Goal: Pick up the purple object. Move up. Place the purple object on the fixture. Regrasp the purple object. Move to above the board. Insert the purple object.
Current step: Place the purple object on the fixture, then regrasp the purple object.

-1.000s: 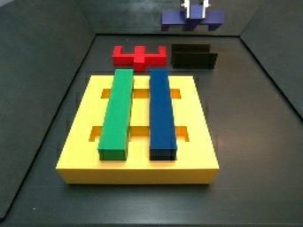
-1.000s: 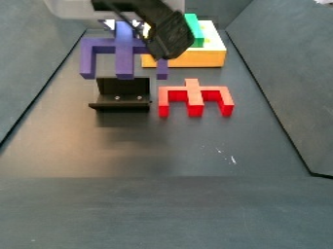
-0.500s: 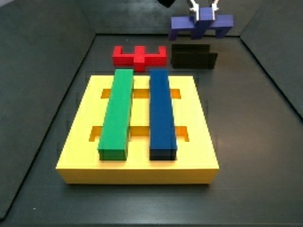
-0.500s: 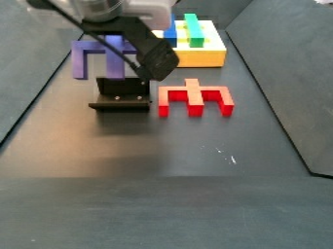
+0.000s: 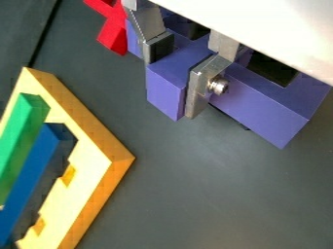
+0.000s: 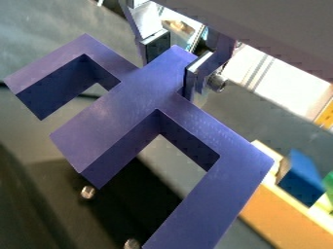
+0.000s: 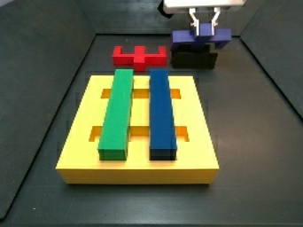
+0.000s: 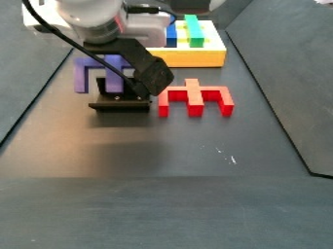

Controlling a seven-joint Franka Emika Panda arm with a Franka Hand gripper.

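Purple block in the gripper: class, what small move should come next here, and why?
Probably lower a little further, then open. The gripper is shut on the purple block, which in a side view sits right at the top of the black fixture; whether it already rests there cannot be told.

Side view: board (image 7: pixel 83 133) in near half of floor, carrying two long bars side by side, one left (image 7: pixel 115 111), one right (image 7: pixel 161 111). Notched block (image 7: pixel 140 57) just beyond board's far edge; fixture (image 7: pixel 193 58) immediately to its right, at far right. Purple object (image 7: pixel 198 38) is held at top of fixture, w/ pincer (image 7: pixel 205 24) directly above it, fingers astride its centre tab.
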